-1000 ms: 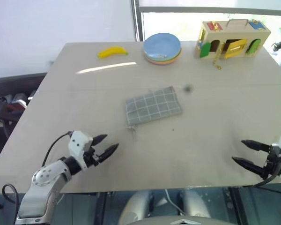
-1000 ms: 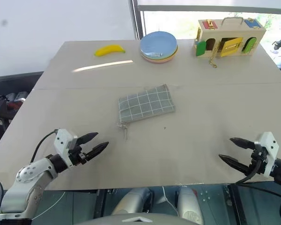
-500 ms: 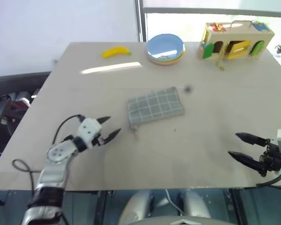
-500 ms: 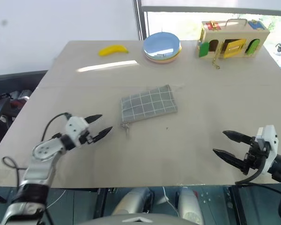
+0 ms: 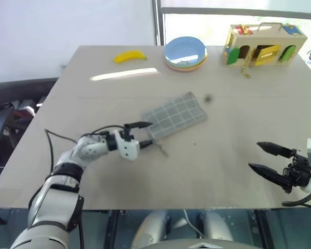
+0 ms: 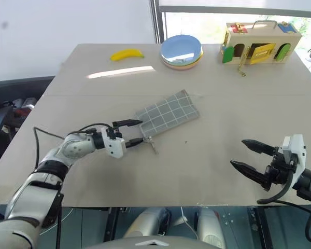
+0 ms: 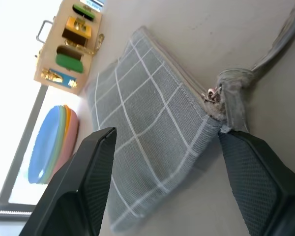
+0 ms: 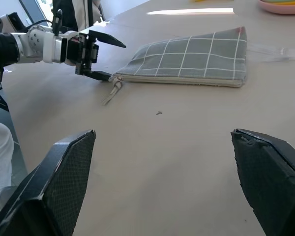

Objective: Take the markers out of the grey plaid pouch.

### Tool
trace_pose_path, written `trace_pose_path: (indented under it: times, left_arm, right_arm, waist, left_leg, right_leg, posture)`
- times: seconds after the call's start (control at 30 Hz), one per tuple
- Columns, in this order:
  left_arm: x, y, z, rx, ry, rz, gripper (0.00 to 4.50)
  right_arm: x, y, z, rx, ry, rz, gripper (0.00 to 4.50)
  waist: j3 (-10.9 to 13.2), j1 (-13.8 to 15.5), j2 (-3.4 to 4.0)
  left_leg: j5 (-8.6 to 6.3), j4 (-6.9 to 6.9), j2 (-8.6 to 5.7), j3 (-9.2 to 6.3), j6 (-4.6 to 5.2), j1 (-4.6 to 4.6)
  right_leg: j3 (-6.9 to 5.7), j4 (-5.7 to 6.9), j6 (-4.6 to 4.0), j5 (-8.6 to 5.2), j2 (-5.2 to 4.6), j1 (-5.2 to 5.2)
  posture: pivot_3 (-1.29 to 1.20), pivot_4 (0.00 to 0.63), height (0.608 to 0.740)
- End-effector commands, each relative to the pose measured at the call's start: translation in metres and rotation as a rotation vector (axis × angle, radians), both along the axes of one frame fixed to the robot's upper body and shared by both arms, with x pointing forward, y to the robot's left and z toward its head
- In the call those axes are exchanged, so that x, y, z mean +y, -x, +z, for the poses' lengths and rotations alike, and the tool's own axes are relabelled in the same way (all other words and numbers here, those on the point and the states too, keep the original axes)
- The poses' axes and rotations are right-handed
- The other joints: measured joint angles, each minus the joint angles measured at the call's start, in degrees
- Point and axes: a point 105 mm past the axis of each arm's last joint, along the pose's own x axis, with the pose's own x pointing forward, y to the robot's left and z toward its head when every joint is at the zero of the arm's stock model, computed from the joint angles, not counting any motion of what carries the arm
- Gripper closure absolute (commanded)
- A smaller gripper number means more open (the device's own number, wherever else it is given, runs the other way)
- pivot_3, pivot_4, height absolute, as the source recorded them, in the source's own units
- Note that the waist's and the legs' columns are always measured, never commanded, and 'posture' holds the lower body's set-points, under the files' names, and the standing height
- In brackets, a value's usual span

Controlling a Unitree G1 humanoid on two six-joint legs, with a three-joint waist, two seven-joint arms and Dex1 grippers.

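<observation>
The grey plaid pouch (image 5: pixel 173 115) lies flat and zipped near the middle of the table, its zipper pull (image 5: pixel 160 149) trailing off the near-left corner. My left gripper (image 5: pixel 144 133) is open, one finger above the other, and straddles that corner; in the left wrist view the pouch (image 7: pixel 147 147) sits between the fingers (image 7: pixel 88 182). My right gripper (image 5: pixel 255 155) hovers open near the table's front right, well apart from the pouch (image 8: pixel 187 59), with nothing in it. The markers are hidden.
At the far side of the table lie a yellow banana (image 5: pixel 130 56), a stack of coloured plates (image 5: pixel 184 53) and a wooden latch box (image 5: pixel 264 44). The table's front edge (image 5: pixel 197 210) runs just under both arms.
My left gripper has moved forward and right to the pouch's corner and rolled its fingers one over the other. The pouch has turned slightly. The right gripper rose a little.
</observation>
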Motion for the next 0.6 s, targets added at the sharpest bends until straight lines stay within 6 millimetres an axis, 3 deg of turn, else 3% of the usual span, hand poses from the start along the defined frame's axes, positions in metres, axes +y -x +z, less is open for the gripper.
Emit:
trace_pose_path:
  times: [0.03, 0.07, 0.1, 0.13, 0.3, 0.33, 0.47, 0.6]
  left_arm:
    - [-0.012, -0.005, -0.013, -0.036, -0.069, -0.017, 1.07]
    - [-0.016, -0.008, -0.012, -0.056, -0.063, -0.014, 1.07]
    - [-0.019, -0.011, -0.011, -0.077, -0.054, -0.008, 1.58]
    - [-0.023, -0.014, -0.01, -0.102, -0.042, 0.003, 1.73]
    - [-0.031, -0.022, -0.008, -0.19, -0.018, 0.024, 4.17]
    - [-0.032, -0.025, -0.006, -0.207, -0.003, 0.038, 4.44]
    - [-0.041, -0.027, 0.005, -0.21, 0.108, 0.057, 4.44]
    - [-0.056, -0.024, 0.02, -0.177, 0.248, 0.044, 4.44]
  right_arm:
    - [-0.001, 0.002, 0.012, -0.065, 0.003, -0.005, 0.0]
    - [-0.001, 0.003, 0.012, -0.065, 0.003, -0.006, 0.0]
    - [-0.001, 0.003, 0.012, -0.065, 0.004, -0.007, 0.0]
    - [-0.002, 0.004, 0.012, -0.065, 0.003, -0.009, 0.0]
    - [-0.002, 0.004, 0.009, -0.063, 0.004, -0.013, 0.0]
    - [-0.001, 0.003, 0.008, -0.059, 0.006, -0.015, 0.0]
    - [0.008, -0.009, 0.009, -0.063, 0.01, -0.038, 0.0]
    - [0.038, -0.026, 0.017, -0.096, -0.035, -0.05, 0.0]
  waist:
    - [-0.01, 0.0, 0.0]
    - [0.0, 0.01, 0.0]
    - [0.0, 0.04, 0.0]
    - [0.0, 0.04, -0.01]
    - [-0.16, 0.44, 0.25]
    - [-0.22, 0.63, 0.33]
    - [-0.23, 1.02, 0.34]
    - [-0.17, 1.05, 0.23]
  left_leg:
    - [-0.04, 0.06, -0.02, 0.0, 0.07, 0.02]
    - [-0.05, 0.09, -0.02, 0.01, 0.09, 0.03]
    - [-0.07, 0.13, -0.02, 0.01, 0.12, 0.03]
    - [-0.07, 0.19, -0.02, -0.02, 0.12, 0.02]
    - [-0.09, 0.43, -0.04, 0.01, 0.15, 0.05]
    - [-0.1, 0.51, -0.04, -0.02, 0.18, 0.09]
    - [-0.11, 0.72, -0.05, -0.03, 0.19, 0.14]
    - [-0.04, 0.76, -0.03, -0.05, 0.12, 0.1]
  right_leg:
    - [0.0, 0.12, 0.01, -0.01, 0.0, 0.02]
    - [0.01, 0.17, 0.02, -0.01, 0.0, 0.01]
    - [0.0, 0.24, 0.02, -0.01, 0.0, 0.01]
    - [-0.03, 0.27, 0.03, -0.02, 0.01, 0.01]
    - [-0.11, 0.52, 0.05, -0.03, 0.0, 0.05]
    - [-0.12, 0.55, 0.05, -0.03, 0.0, 0.09]
    - [-0.27, 0.71, 0.09, -0.01, 0.01, 0.17]
    - [-0.31, 0.74, 0.11, 0.01, 0.03, 0.11]
  posture:
    - [0.0, 0.15, 0.74]
    - [0.0, 0.15, 0.74]
    - [0.0, 0.15, 0.74]
    - [0.0, 0.15, 0.74]
    - [0.0, 0.15, 0.74]
    - [0.0, 0.15, 0.74]
    - [0.0, 0.15, 0.74]
    - [0.0, 0.15, 0.74]
